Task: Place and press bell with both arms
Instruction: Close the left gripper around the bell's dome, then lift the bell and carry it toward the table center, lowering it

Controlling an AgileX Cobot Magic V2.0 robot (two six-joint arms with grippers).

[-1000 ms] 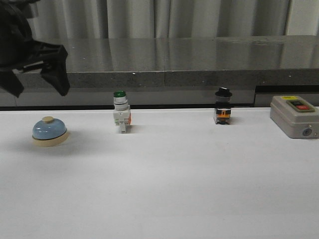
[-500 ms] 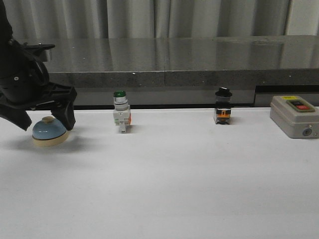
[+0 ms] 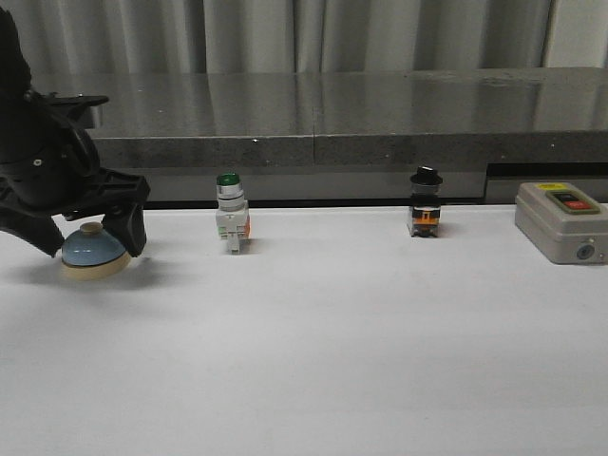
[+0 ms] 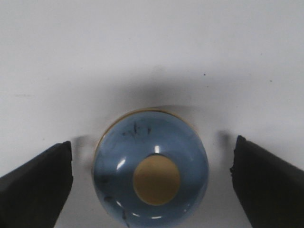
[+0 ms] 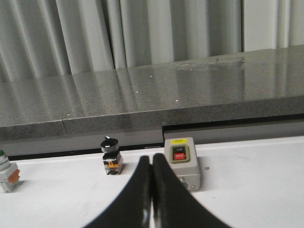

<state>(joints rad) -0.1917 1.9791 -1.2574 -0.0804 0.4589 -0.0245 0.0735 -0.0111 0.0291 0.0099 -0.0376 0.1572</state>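
The light-blue bell (image 3: 93,250) with cream base and cream button stands on the white table at the far left. My left gripper (image 3: 88,242) is lowered over it, open, one finger on each side and neither touching. In the left wrist view the bell (image 4: 151,167) lies between the two black fingers (image 4: 40,183), with gaps on both sides. My right gripper (image 5: 152,164) is shut and empty; it is out of the front view.
A green-capped white push-button switch (image 3: 231,215), a black-knobbed selector switch (image 3: 425,203) and a grey box with red and green buttons (image 3: 561,221) stand in a row along the table's (image 3: 332,351) back. A grey stone ledge (image 3: 380,114) runs behind.
My left gripper came down from above the table's left end and now straddles the bell. The bell has not moved.
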